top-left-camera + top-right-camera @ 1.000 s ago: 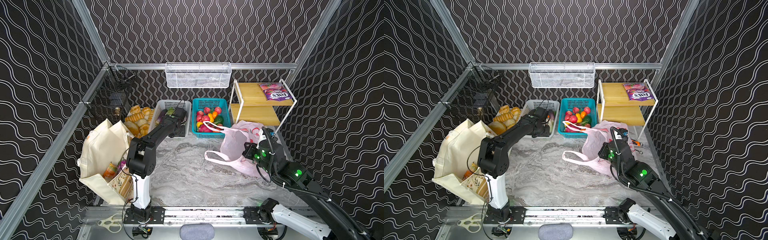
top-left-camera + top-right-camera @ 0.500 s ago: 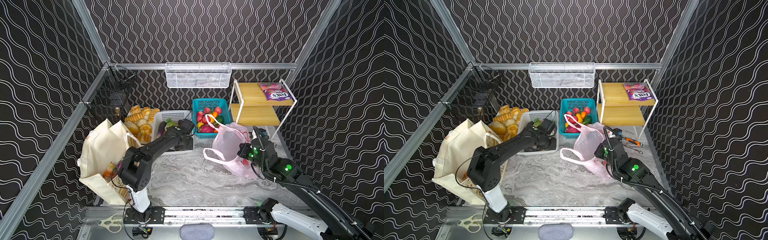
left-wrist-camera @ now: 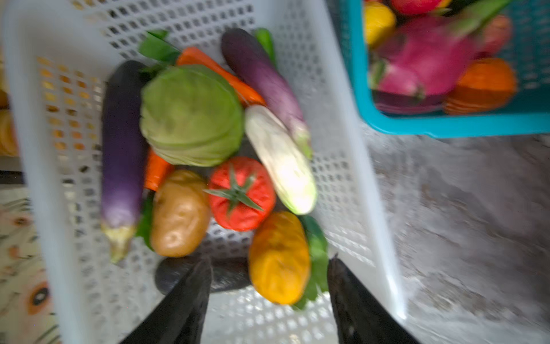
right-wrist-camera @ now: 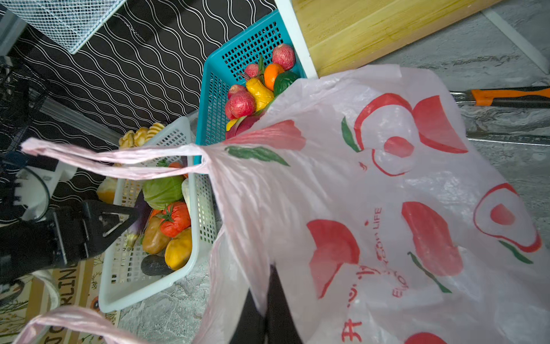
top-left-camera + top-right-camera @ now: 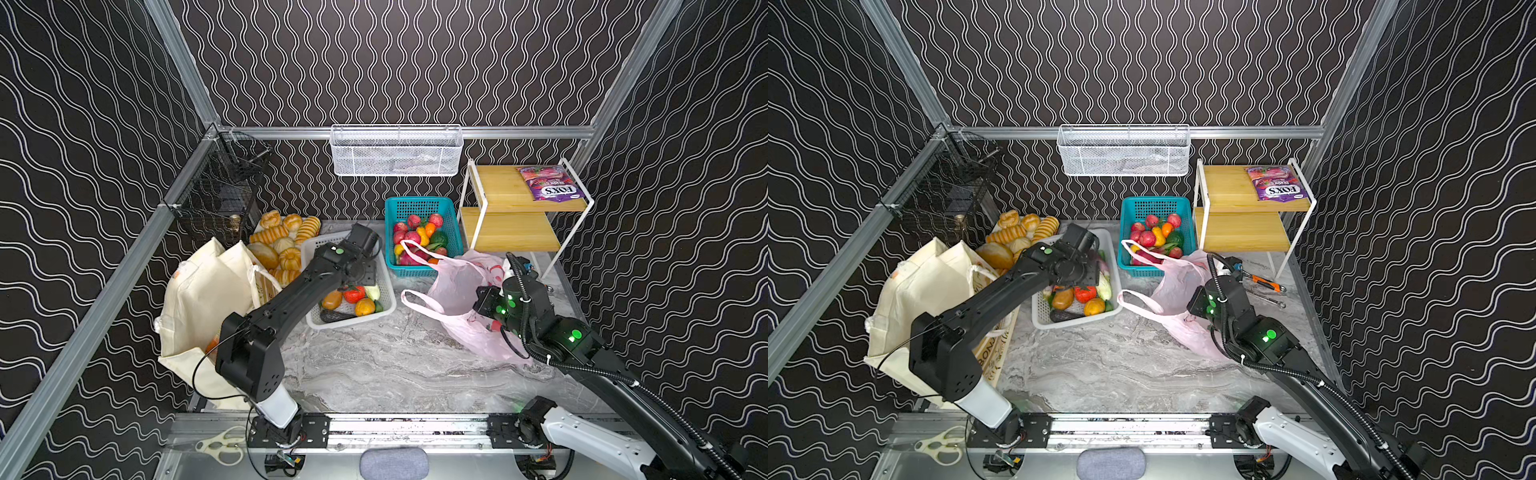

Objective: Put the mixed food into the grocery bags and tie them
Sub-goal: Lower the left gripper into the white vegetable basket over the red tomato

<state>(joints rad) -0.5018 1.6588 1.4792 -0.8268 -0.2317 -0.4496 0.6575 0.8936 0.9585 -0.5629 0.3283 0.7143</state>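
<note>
Firm orange vegetable, basket's five o'clock, is best gripped mid-body by spread left tool; flimsy pink bag is pinched by right tool.

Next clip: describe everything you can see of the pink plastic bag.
The pink plastic bag is thin, crinkled, translucent film printed with red fruit, green leaves and red lettering. It slumps on the marble table in front of the teal basket, mouth gaping; the inside that shows looks empty. One loop handle arches over the basket's front, the other sticks out above the table. The right gripper has its jaws shut on the film near the rim, propping it up.
</note>
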